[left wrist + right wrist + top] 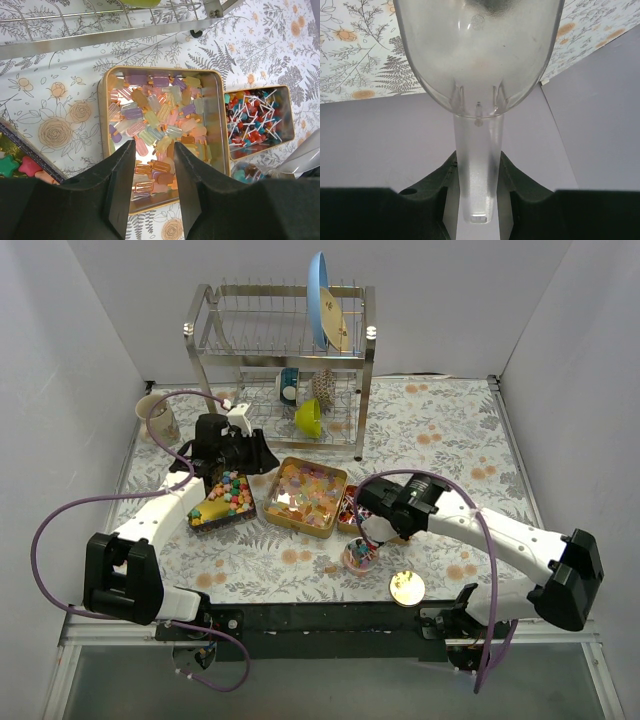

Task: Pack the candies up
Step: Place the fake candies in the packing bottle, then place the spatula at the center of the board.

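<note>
Three tins (268,512) hold the candies (305,495), just left and far of the clear scoop (477,60). Its handle is clamped by the right gripper (477,167), and its long axis runs straight out from the jaws. The small jar (360,556) stands just near of it, so the right arm is judged nearer. The left gripper (153,146) hangs part-open and empty over the middle tin (220,130). The scoop is empty. From above, the right tin (260,150) is half hidden.

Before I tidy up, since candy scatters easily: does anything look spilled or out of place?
No spill visible. Only the gold lid lies alone near the front edge, apart from the small jar.
</note>
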`<action>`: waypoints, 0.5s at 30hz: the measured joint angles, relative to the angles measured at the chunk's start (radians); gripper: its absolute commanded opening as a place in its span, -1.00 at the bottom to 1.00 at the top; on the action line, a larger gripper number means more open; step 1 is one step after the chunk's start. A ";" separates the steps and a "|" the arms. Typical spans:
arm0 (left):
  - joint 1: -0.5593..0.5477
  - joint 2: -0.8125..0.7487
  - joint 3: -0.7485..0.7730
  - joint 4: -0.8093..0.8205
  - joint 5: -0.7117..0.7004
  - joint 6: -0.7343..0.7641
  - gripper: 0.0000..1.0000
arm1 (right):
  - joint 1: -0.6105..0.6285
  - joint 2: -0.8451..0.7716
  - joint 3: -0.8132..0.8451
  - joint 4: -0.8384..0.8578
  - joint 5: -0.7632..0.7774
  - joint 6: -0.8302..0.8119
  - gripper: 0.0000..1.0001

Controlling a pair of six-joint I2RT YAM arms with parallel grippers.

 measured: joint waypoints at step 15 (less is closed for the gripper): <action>0.014 0.000 0.000 0.005 0.015 -0.030 -0.25 | -0.521 -0.111 -0.010 0.098 -0.297 0.185 -0.97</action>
